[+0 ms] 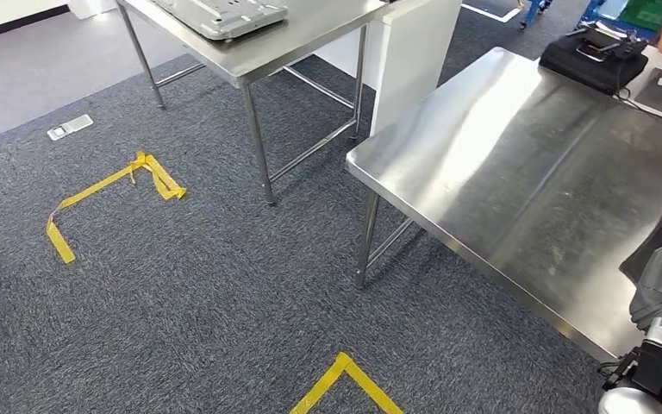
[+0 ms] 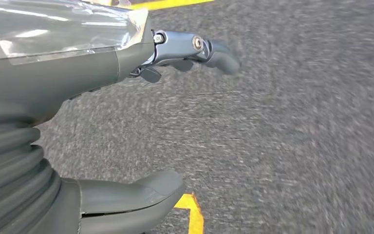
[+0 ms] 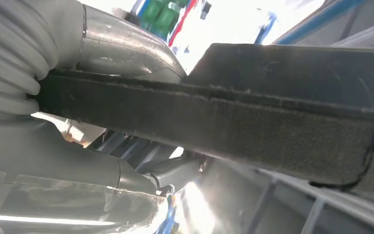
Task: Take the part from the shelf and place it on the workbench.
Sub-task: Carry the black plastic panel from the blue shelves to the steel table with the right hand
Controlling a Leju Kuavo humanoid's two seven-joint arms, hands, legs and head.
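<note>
Grey carpet (image 1: 224,293), yellow tape corners (image 1: 103,198), two steel tables (image 1: 526,181)

The floor is a dark grey carpet (image 1: 207,285) with strips of yellow tape (image 1: 95,194) stuck on it, and one more yellow corner (image 1: 345,384) lies near the bottom edge. A small white gadget (image 1: 70,127) lies on the floor near the pale strip at the far left. A second metal desk (image 1: 310,34) stands farther back with a flat silver machine (image 1: 224,13) on it, and a white board (image 1: 409,56) leans beside it.
</note>
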